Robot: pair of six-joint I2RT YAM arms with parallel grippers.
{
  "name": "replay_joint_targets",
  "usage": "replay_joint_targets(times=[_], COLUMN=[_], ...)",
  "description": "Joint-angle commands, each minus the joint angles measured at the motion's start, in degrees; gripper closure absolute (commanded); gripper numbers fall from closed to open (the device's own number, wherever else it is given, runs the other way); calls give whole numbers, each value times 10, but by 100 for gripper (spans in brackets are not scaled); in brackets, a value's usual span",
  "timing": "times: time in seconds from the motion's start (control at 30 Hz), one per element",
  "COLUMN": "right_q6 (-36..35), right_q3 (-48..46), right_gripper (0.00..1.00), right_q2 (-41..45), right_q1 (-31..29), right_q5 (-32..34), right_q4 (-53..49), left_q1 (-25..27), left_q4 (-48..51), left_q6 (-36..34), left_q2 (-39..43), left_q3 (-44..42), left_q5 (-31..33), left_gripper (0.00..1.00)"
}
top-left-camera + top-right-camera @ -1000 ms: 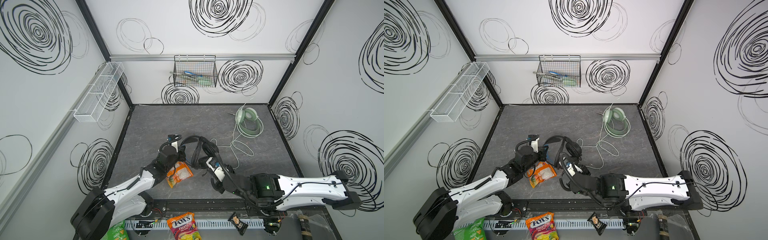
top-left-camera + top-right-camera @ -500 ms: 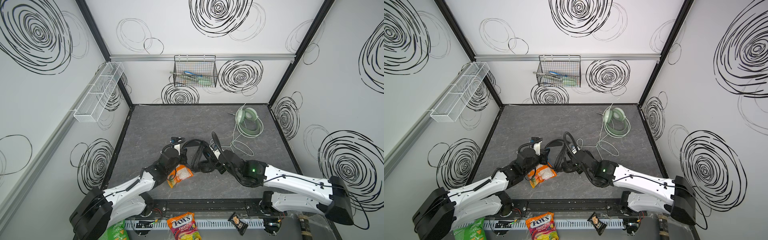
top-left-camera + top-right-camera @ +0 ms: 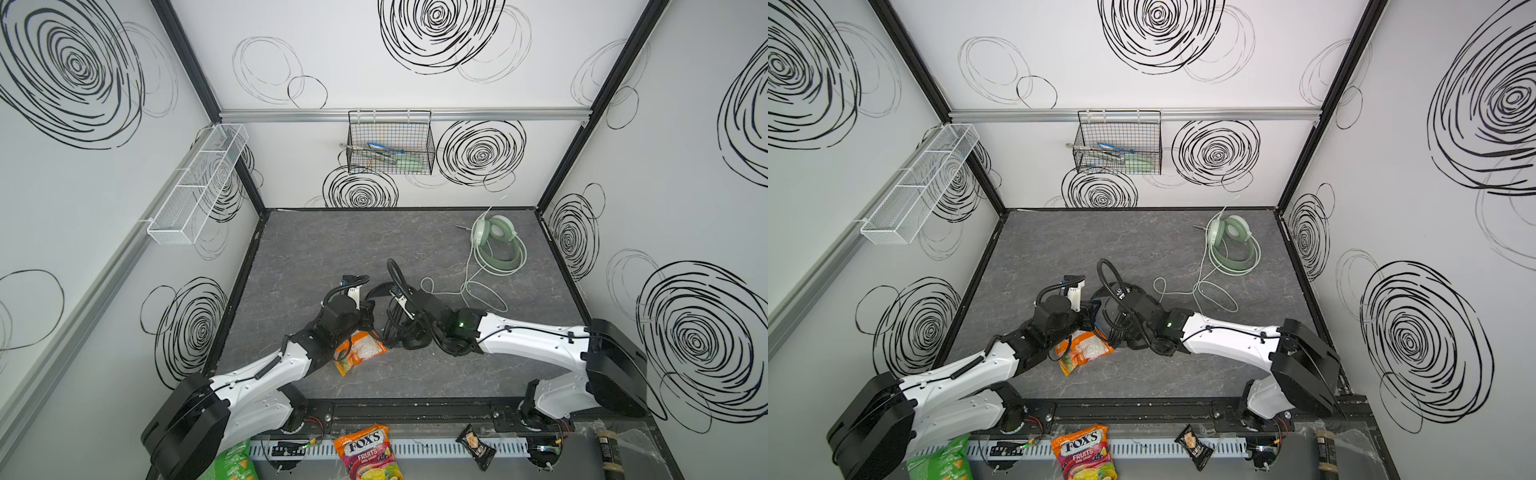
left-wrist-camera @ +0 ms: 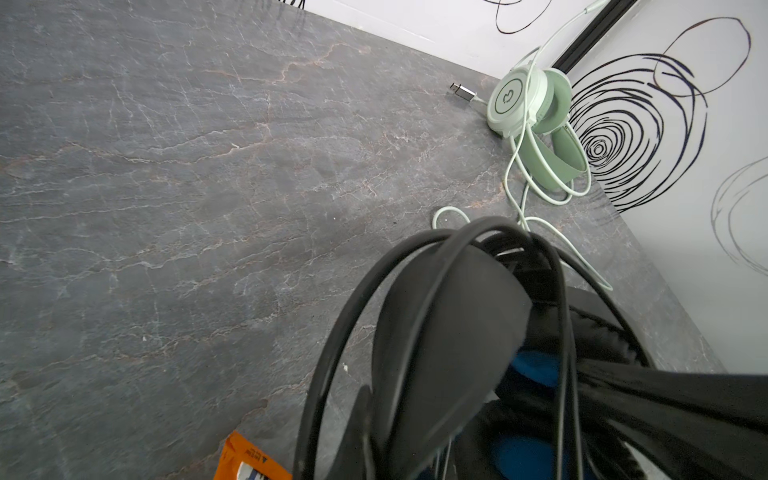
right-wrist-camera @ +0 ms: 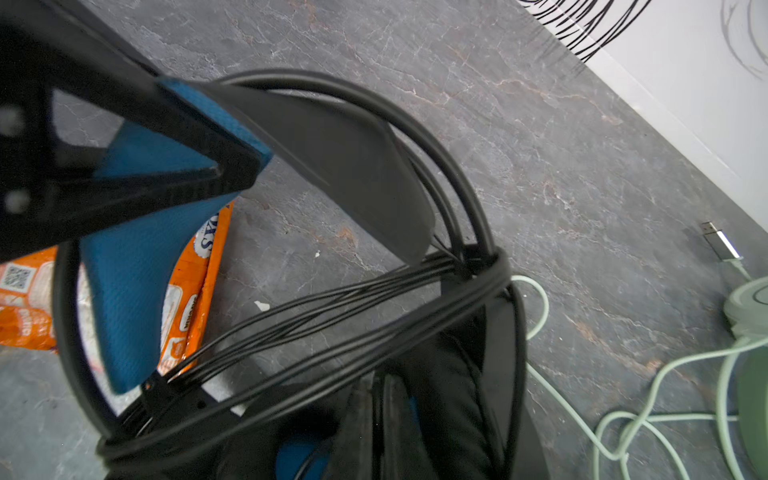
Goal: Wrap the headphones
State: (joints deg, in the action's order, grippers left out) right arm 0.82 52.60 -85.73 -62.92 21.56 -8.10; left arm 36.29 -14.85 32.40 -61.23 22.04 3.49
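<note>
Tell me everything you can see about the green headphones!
The green headphones are pale mint and look like smooth plastic. Their two round ear cups sit close together, joined by a darker green padded headband. They rest on the gray table near the back right corner, by the wall. Their pale cable is unwrapped. It trails in loose loops toward the middle and ends in a silvery plug beside the cups.

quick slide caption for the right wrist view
Black cable wound across the black headphones, with an orange snack packet and mint cable nearby.
</note>
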Motion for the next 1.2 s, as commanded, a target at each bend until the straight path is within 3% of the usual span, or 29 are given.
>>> replay_joint_targets(times=[0.0, 0.3, 0.67, 1.17], right_q6=[-6, 3, 13, 48], right_q3=[28, 23, 7, -24], right_gripper=[100, 100, 65, 49], right_q2=[-33, -64, -5, 83], right_q1=[5, 30, 21, -10], right_q5=[-9, -33, 9, 64], right_q4=[14, 47, 18, -50], left_q1=[-4, -4, -18, -26], left_q4=[-70, -65, -90, -90], left_q6=[22, 22, 28, 28], left_q2=[2, 2, -32, -39], left_q3=[11, 19, 14, 16], left_q5=[-20, -20, -31, -28], left_gripper=[100, 100, 100, 100])
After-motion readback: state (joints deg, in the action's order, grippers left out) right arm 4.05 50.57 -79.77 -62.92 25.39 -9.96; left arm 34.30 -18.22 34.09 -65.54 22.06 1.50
